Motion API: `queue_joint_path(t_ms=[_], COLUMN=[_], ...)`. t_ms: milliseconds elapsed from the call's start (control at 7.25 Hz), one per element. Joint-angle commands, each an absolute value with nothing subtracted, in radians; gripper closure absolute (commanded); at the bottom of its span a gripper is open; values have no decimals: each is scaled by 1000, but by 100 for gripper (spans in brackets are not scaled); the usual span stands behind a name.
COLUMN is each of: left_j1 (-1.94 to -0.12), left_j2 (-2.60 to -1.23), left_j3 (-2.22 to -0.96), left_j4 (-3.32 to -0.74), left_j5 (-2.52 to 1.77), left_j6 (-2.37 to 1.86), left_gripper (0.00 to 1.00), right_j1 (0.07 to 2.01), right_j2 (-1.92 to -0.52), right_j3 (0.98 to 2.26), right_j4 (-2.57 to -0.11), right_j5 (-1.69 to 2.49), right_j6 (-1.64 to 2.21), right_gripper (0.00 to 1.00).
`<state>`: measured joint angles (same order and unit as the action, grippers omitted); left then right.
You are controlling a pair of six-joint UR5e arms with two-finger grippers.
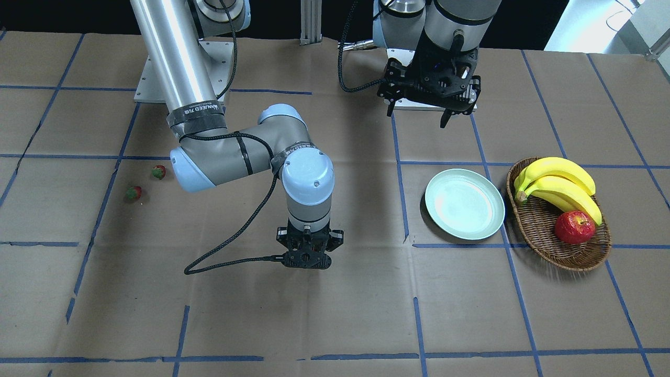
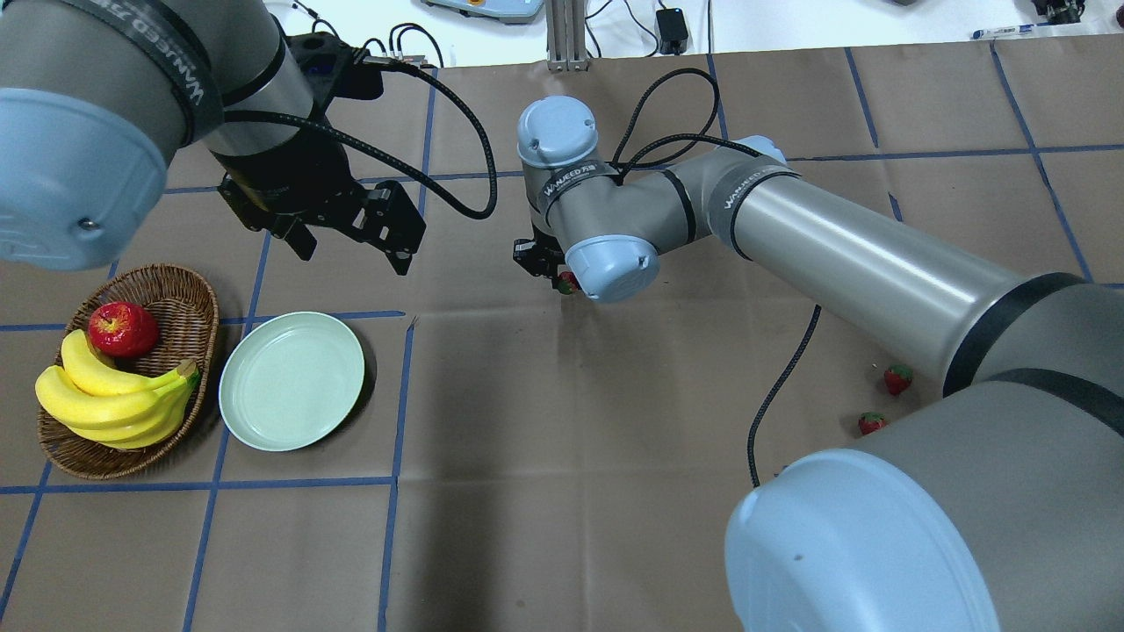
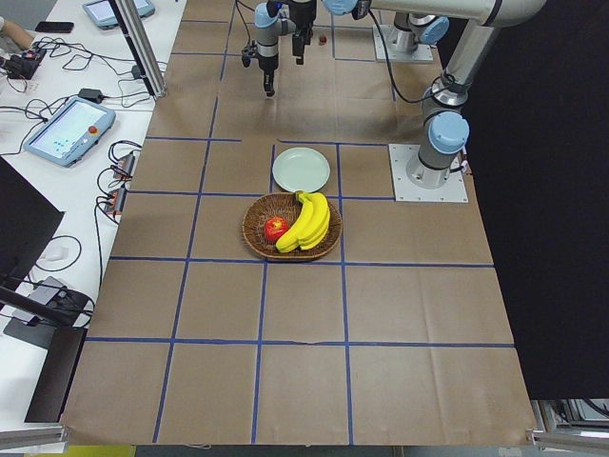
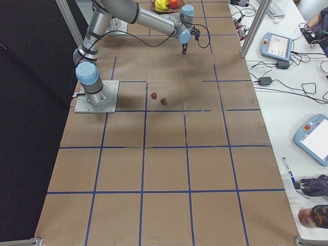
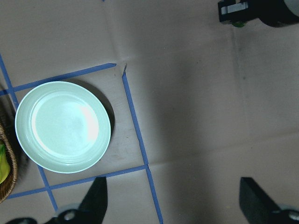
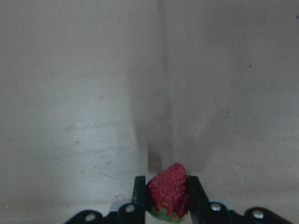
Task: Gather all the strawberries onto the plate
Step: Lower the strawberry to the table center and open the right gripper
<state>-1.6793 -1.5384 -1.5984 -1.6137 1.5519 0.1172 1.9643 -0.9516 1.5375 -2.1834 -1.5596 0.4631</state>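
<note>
So the right fingers (image 6: 193, 192) are pinching one strawberry (image 6: 169, 195) across its sides, leafy cap tucked back toward the palm and red tip poking out. Makes sense for something that small and rounded: squeezing the fat middle should keep it from squirting out. From the wrist view it looks right down by the desk (image 1: 335, 314), roughly mid-desk, so my guess is it's being set down there.

The mint-green plate (image 2: 291, 380) is empty and sits over on the robot's left side, well apart from that hand. It's just beside the wicker basket (image 1: 576, 262) with the bananas (image 1: 560, 183) and the apple (image 1: 574, 227), so the final drop has to land over the plate and not drift into the basket.

The other two strawberries (image 2: 897, 379) (image 2: 871, 423) are lying on the desk near each other on the robot's right side, far from the plate. That's probably why the right arm is doing the fetching, since they're on its side.

The left fingers (image 5: 96, 198) are spread wide with nothing in them, hanging above the desk near the plate's back side. Looks parked to me, keeping out of the lane.
</note>
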Motion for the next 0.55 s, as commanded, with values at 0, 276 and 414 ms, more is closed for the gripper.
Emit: queue_joint_path(t_ms=[0,276,414], left_j1=[-1678,-1678,-1678], left_j2=[-1537,-1537,-1536], left_j3=[-1598,-1598,-1598], left_j4=[-1614,-1614,-1614], left_j5=[1552,1549,1548], left_j6=[118,118,118], left_gripper=[0,0,0], right_j1=[1964,1947,1925], right_j2=[-953,-989,-1040], right_j3=[1537,1520,1522], right_j4=[-2131,-2036,-1999], right_j5=[-1536,-1537,-1539], right_j6=[471,468,456], right_gripper=[0,0,0])
